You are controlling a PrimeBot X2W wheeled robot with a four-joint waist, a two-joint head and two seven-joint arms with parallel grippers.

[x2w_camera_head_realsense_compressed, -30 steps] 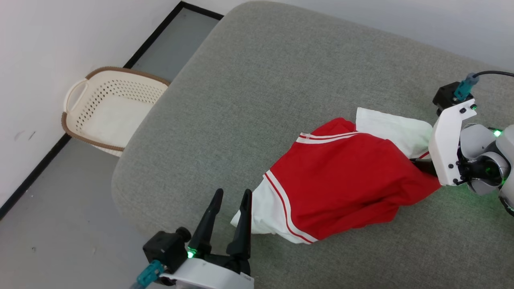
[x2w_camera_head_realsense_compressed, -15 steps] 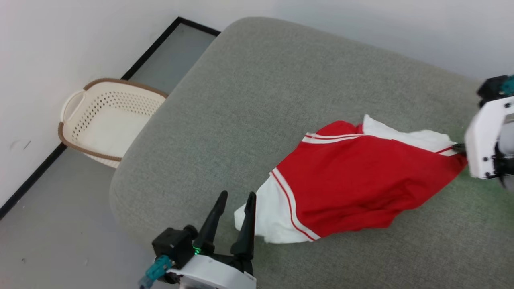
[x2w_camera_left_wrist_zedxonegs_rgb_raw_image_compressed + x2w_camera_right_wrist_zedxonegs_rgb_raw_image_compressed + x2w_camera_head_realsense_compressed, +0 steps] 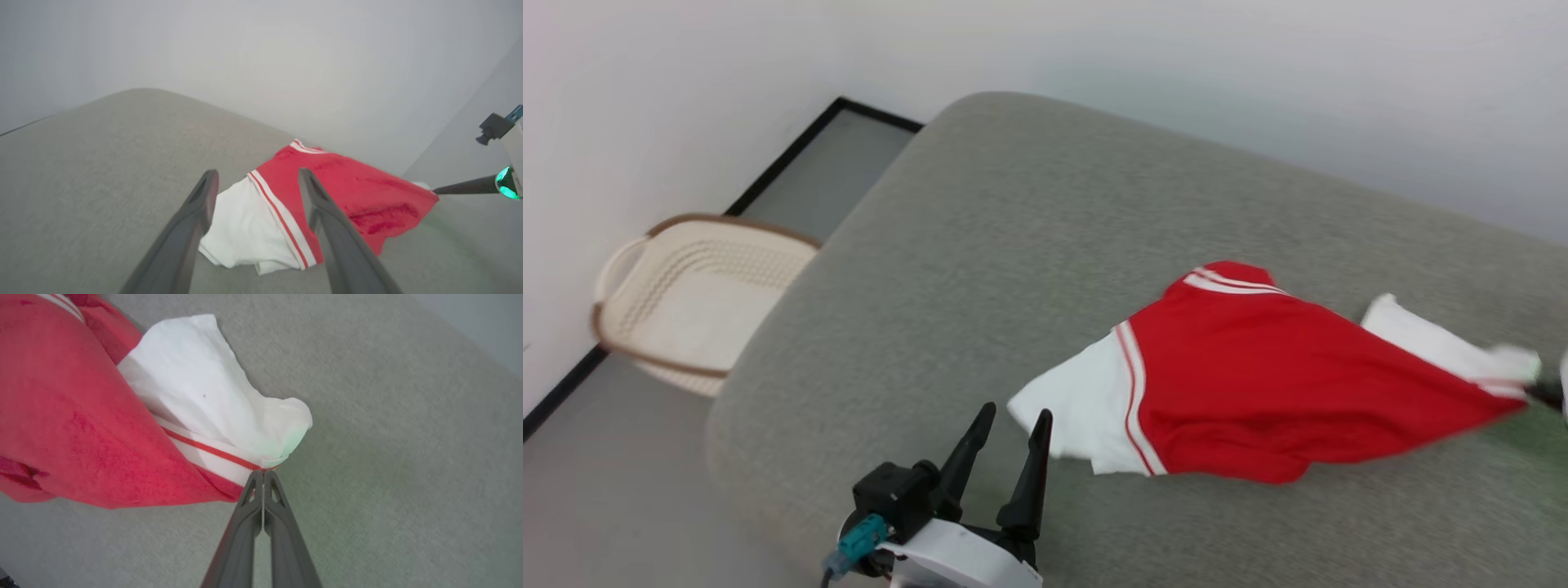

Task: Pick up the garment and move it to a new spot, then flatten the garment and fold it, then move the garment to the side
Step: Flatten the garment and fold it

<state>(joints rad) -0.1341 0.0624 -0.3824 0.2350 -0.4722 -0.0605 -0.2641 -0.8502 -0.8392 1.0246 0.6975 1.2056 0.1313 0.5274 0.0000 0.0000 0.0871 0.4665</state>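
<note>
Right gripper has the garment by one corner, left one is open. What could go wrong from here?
1. The right gripper is shut on just the striped hem tip of the garment; so thin a pinch could slip under a pull.
2. Most of the garment lies bunched on the grey cushion, so dragging may crease it further.
3. The open left gripper stands close by the garment's near white end and could snag it.

Bright-red garment [image 3: 1282, 392] with white, red-striped ends; grey cushion [image 3: 1054, 237]; seemingly cream basket [image 3: 678, 314], blurred.
</note>
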